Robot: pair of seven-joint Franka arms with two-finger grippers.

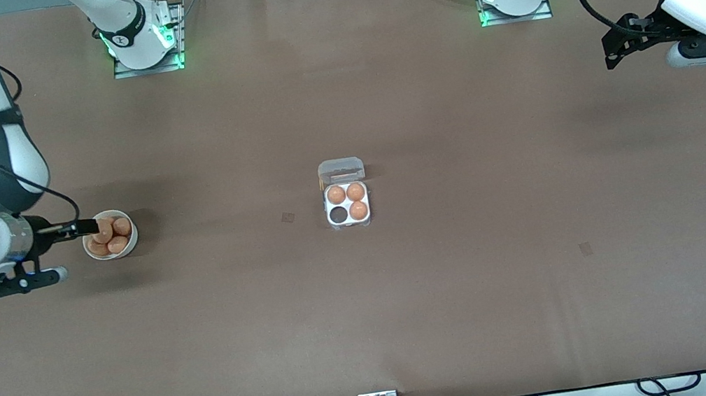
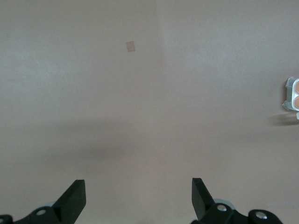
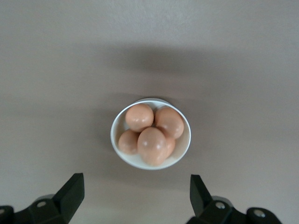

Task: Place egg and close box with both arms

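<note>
Hovering over the bowl w/ jaws apart, right gripper needed a centred descent on the topmost egg; box sat mid-surface, lid up, one cell empty; left gripper waited, jaws apart.

The box sits mid-table, lid open, holding three brown eggs.

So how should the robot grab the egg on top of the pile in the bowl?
Probably straight down from above, fingers closing gently on the rounded sides of the top egg. It lies highest on the pile in the white bowl, and the rim and the other eggs block any sideways approach. The right gripper hangs open above the bowl; the left gripper waits open over bare table.
</note>
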